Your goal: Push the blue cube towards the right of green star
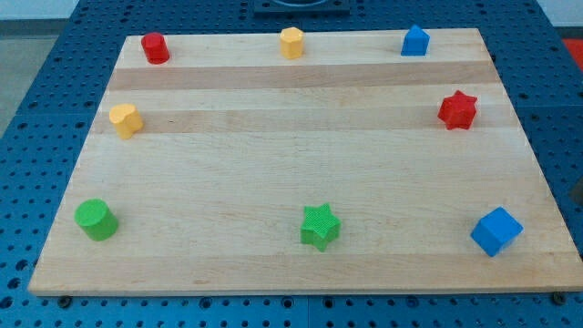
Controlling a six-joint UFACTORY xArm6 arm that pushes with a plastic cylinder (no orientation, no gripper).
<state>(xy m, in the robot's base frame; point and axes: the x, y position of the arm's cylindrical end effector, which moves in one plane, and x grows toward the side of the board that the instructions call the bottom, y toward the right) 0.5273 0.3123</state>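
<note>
Nearest, blue cube [496, 230] sits well right of green star [320, 226], bare table [273, 173] between; my tip unseen, so hand's state cannot be told.

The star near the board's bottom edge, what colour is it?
Green: the green star shows clearly in the camera view, the only view. My tip is not visible.

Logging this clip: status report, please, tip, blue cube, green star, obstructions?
My tip: not visible. Blue cube at bottom right corner, well right of green star. Nothing between them.
</note>
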